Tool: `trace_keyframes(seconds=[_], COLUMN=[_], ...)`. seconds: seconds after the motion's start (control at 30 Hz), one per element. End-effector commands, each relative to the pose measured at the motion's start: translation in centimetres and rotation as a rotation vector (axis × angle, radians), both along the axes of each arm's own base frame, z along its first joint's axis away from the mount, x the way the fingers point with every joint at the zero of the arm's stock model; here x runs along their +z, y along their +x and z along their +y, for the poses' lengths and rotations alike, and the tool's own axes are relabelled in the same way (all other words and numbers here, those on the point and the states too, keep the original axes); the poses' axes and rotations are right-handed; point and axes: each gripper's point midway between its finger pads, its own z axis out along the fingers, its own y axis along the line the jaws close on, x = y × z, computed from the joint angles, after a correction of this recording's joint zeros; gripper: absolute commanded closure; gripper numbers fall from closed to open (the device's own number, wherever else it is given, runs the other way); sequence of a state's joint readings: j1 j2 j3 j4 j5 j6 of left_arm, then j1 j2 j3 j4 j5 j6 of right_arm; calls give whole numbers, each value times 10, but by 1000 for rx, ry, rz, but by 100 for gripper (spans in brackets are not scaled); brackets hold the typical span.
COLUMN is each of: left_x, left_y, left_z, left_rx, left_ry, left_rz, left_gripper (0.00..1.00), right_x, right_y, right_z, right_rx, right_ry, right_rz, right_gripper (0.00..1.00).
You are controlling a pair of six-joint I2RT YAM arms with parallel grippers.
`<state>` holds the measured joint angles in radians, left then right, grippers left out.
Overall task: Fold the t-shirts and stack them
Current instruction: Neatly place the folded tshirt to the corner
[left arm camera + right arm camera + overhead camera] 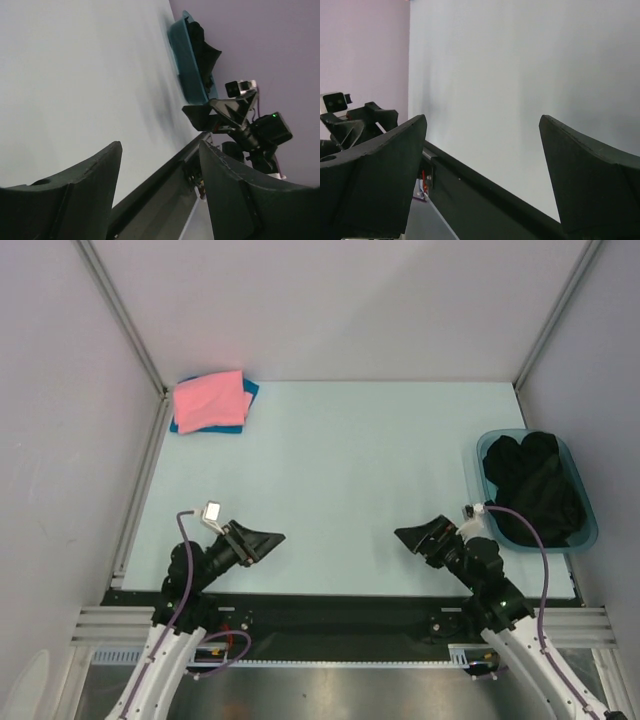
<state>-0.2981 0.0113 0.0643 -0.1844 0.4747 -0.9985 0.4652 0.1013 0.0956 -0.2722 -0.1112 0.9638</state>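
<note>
T-shirts are nowhere near my pincers; findings run from the near edge outward.

Left pincer (270,543): jaws apart, nothing between them, low over the near part of the surface (340,460) and pointing inward. Right pincer (410,538): jaws spread wide, also empty, facing the left one across bare surface.

Right side, mid-depth: a translucent teal tub (478,462) holding a heap of dark garments (535,485). I cannot tell what kind of garments they are. The tub sits just beyond and outward of my right pincer.

Far left corner: the pink t-shirt (208,400) lies folded on top of the teal-blue t-shirt (215,428), which shows only around the margins. The stack's longer side runs roughly across the surface, slightly skewed. It lies well apart from both pincers, ahead of and a little outward of the left one, so my left arm is clearly nearer.

Assessment: these two shirts look folded and stacked. If more work remains, it is likely in the tub, within reach of my right arm.
</note>
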Motion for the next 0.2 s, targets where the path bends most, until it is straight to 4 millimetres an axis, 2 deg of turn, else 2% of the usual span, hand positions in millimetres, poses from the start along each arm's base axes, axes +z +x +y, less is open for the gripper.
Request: trace_keyframes(seconds=[0.0,0.03,0.17], left_x=[-19,-20,-20], left_y=[-7,-7,-6], left_z=[-10,-10,-14], left_rx=[-54,-57,-71], left_ry=[-94,-95,-157], left_rz=[53,55,40], left_gripper=[31,31,30], right_x=[-51,-56,-49], right_y=[-12,-13,-11], right_z=[-11,-11,0], right_rx=[-45,-43,-20], right_ry=[-77,-76,13], right_rz=[189,196,161], right_gripper=[0,0,0])
